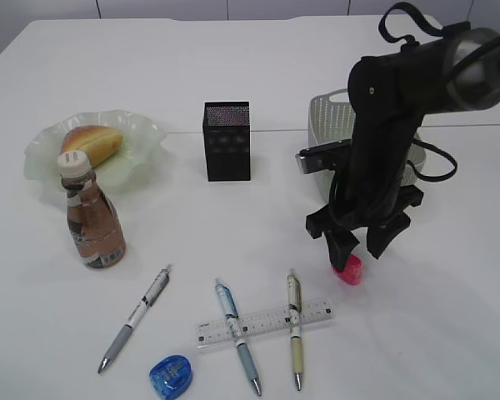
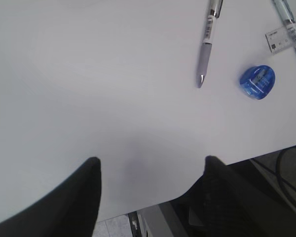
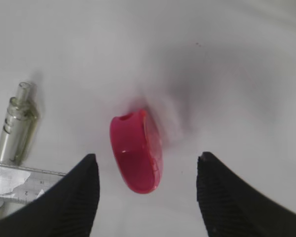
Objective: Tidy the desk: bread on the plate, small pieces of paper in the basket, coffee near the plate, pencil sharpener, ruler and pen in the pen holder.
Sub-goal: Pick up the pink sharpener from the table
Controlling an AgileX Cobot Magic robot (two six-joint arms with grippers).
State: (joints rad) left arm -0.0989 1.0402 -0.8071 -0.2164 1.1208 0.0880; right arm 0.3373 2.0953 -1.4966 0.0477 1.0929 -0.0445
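Observation:
My right gripper (image 1: 357,255) (image 3: 147,158) is open and hangs just over a pink pencil sharpener (image 1: 350,269) (image 3: 136,150). The sharpener stands on edge between the fingers, touching neither. The bread (image 1: 92,140) lies on the green plate (image 1: 146,133), and the coffee (image 1: 92,225) stands in front of it. The black pen holder (image 1: 227,142) is mid-desk. The basket (image 1: 327,121) is partly hidden behind the right arm. Along the front lie the ruler (image 1: 262,323), crossed by two pens (image 1: 236,333), a third pen (image 1: 137,315) and a blue pencil sharpener (image 1: 171,375). My left gripper (image 2: 150,163) is open and empty. The small pieces of paper are out of view.
In the left wrist view the desk's near edge (image 2: 187,190) runs just under the left gripper, with floor and cables beyond it. A pen (image 2: 206,49), the blue sharpener (image 2: 257,82) and the ruler's end (image 2: 281,38) lie ahead to its right.

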